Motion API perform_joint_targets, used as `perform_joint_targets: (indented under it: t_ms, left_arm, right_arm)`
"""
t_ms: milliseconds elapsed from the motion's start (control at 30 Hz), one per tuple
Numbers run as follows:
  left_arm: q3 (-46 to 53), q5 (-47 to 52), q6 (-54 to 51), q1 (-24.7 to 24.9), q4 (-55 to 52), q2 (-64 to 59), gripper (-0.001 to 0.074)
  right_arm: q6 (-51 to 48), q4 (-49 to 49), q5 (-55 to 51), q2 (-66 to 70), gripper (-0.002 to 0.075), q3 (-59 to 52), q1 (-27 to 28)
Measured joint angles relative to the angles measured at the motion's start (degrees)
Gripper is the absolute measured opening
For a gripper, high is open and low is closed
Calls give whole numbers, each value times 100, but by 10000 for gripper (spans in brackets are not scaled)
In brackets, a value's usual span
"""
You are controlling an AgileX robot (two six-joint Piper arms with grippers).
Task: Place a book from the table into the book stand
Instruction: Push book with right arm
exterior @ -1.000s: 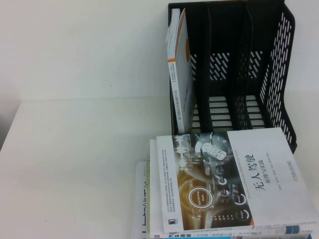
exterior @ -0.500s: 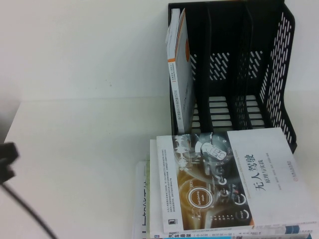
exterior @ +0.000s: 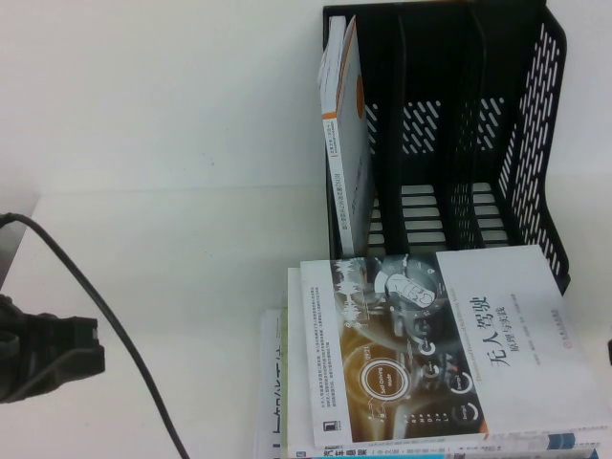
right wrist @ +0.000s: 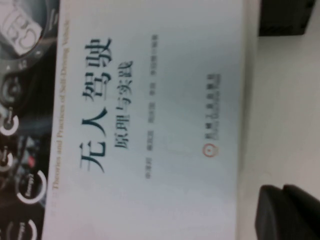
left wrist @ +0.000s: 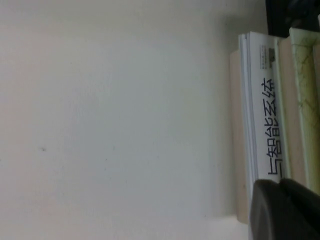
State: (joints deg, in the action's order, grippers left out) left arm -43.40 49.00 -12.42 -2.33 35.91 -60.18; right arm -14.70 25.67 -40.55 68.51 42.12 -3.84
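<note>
A black book stand (exterior: 541, 143) stands at the back right, with one white and orange book (exterior: 346, 143) upright in its leftmost slot. A stack of books lies in front of it; the top book (exterior: 449, 344) has a white cover with a dark picture and also shows in the right wrist view (right wrist: 150, 125). My left gripper (exterior: 94, 346) is shut and empty over the table's left side, well left of the stack; it also shows in the left wrist view (left wrist: 282, 186). My right gripper (right wrist: 284, 192) is shut and empty just beside the top book's right edge.
The white table (exterior: 172, 277) stretches left of the stack. The left arm's black cable (exterior: 115, 316) loops over it. The lower books' spines (left wrist: 270, 130) face front. The stand's other two slots hold nothing.
My left gripper has come in from the left edge and moved right toward the stack. A dark sliver of the right arm now shows at the right edge. The books have not moved.
</note>
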Motion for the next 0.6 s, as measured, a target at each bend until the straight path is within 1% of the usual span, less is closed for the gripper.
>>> perform_joint_targets:
  t_ms: [233, 433, 600]
  left_arm:
    - [0, -67, -50, 0, 296, -10, -3]
    - [0, -141, -262, 0, 852, -10, -3]
    - [0, -243, -560, 0, 1526, -10, -3]
  right_arm:
    - [-24, 102, 262, 319, 5, 26, -346]
    - [-197, 340, 337, 523, 6, 63, -498]
    - [-332, 407, 346, 629, 6, 203, -621]
